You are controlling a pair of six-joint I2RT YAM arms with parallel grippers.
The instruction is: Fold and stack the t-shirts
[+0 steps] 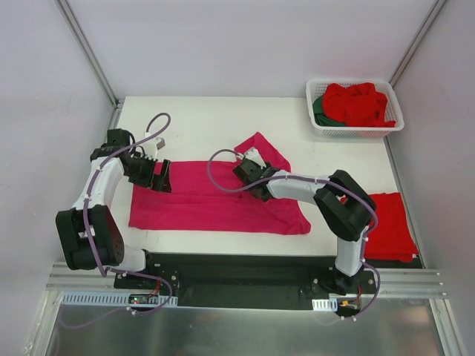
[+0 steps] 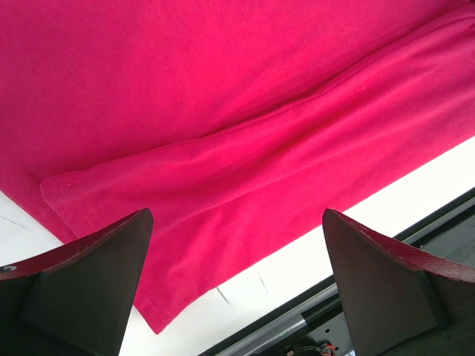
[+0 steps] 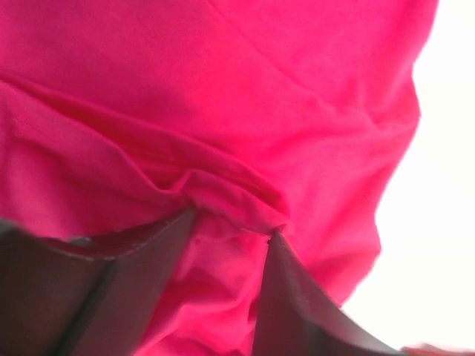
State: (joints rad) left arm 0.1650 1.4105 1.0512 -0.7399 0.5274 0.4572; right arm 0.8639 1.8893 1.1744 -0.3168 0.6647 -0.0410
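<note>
Presently one magenta t-shirt (image 1: 208,204) lies spread — one red t-shirt (image 1: 390,226) folded.

A spread t-shirt (image 1: 208,204) is laid out mid-table (image 1: 200,119). A basket (image 1: 356,131) is tucked into the far right corner, with piled t-shirts (image 1: 360,104) stuffed in it. A folded t-shirt (image 1: 392,226) is parked at the near right edge. The left gripper (image 1: 163,178) is held over the spread one's left end, and the right gripper (image 1: 249,178) is set at its far middle.

Lab test cell: white table (image 1: 208,119), bare panel walls (image 1: 223,44), aluminium posts (image 1: 84,44).
</note>
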